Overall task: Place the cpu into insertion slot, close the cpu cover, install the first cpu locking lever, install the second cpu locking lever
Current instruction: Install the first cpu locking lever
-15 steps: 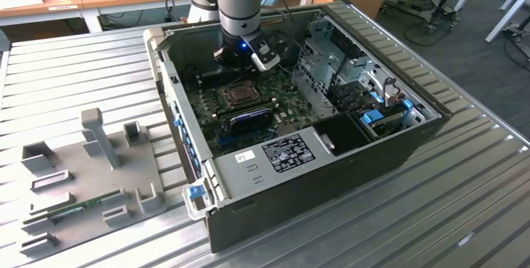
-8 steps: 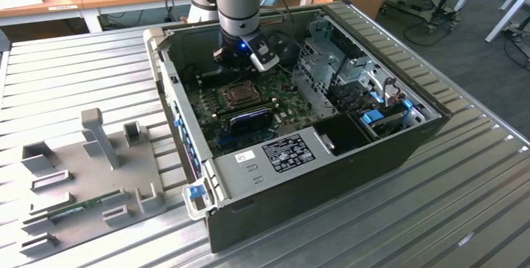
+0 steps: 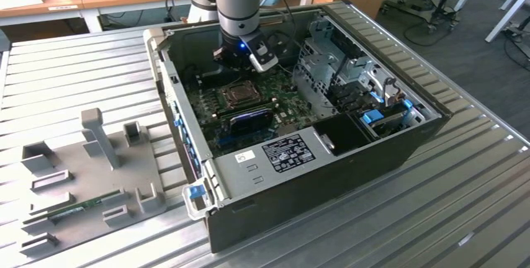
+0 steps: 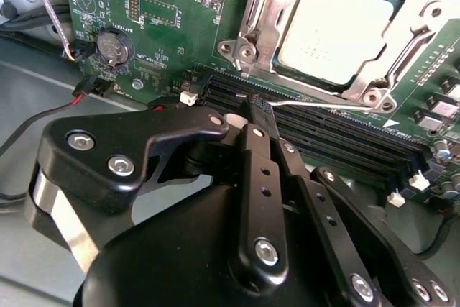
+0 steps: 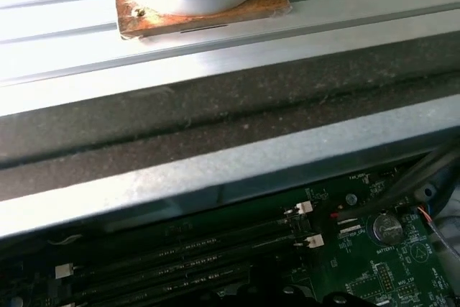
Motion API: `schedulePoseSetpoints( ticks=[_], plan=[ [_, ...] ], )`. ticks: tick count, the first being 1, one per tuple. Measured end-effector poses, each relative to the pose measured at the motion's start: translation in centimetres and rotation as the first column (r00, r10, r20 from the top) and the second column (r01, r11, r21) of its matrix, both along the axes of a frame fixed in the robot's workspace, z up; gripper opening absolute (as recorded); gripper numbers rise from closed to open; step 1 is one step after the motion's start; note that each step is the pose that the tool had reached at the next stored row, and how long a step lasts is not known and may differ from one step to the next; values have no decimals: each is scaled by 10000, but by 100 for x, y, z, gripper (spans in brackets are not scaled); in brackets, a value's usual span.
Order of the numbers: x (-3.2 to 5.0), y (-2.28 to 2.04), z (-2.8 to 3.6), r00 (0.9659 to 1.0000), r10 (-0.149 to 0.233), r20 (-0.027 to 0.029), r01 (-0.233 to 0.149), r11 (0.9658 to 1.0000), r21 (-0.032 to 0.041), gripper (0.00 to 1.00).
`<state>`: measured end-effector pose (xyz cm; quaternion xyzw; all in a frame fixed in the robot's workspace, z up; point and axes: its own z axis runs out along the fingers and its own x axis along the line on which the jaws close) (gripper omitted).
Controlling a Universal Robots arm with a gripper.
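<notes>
The cpu (image 4: 338, 26) lies pale and flat in the insertion slot (image 3: 240, 94) on the green board. The silver cpu cover (image 4: 262, 19) is down around it, framing its face. A thin wire locking lever (image 4: 323, 106) runs along the socket's near edge, with its free end right beside my fingertips. In the second wrist view my gripper (image 4: 244, 109) is shut, black fingers pressed together with nothing between them, over the memory slots just off the socket. In the exterior view the gripper (image 3: 240, 63) hangs inside the case, behind the socket.
Long black memory slots (image 4: 323, 134) lie between my fingers and the socket. A coin battery (image 4: 115, 47) and loose cables (image 4: 43, 113) sit to one side. The grey drive cage (image 3: 327, 63) fills the case at the exterior view's right. A grey fixture board (image 3: 91, 162) lies outside on the slatted table.
</notes>
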<state>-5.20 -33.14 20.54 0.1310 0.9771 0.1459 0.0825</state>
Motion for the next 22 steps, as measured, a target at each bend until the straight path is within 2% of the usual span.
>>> schedulePoseSetpoints(
  ticks=[4,9,14,22],
  plan=[
    [0,1,-1,10000,-94,3,93,9999,64,10],
    [0,-19,-3,9999,-168,3,168,9998,66,10],
    [0,-73,-11,9998,-209,7,209,9998,65,10],
    [-1,-74,-11,9996,-299,8,299,9995,95,10]
  ],
)
